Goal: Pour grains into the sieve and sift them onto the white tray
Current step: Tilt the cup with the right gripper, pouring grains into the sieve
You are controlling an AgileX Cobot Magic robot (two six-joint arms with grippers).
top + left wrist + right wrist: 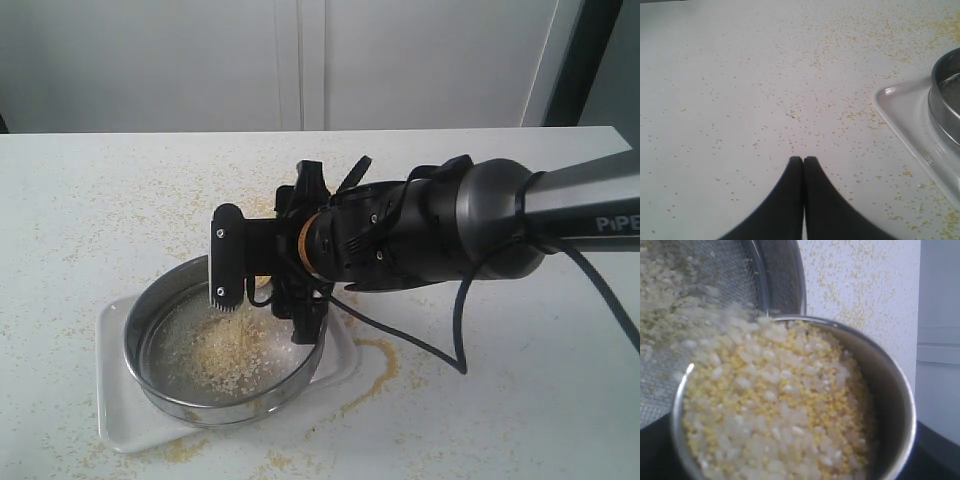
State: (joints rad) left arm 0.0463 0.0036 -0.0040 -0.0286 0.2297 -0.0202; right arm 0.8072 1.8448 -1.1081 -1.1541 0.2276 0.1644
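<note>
My right gripper [266, 290] reaches in over the sieve [150, 305] and is shut on a small steel cup [900, 390], tipped toward the mesh. The cup is full of mixed yellow and off-white grains [775, 405], which spill over its lip onto the sieve mesh [715, 270]. A pale heap of grains [235, 352] lies inside the sieve. The sieve sits on the white tray [125, 425]. My left gripper [803, 159] is shut on nothing, low over the bare table beside the tray corner [905, 115] and the sieve rim [942, 90]. It does not show in the exterior view.
Loose grains speckle the white table all around, with a thicker yellow streak [380, 362] right of the tray. A black cable [420, 345] hangs from the right arm. A white wall stands behind the table.
</note>
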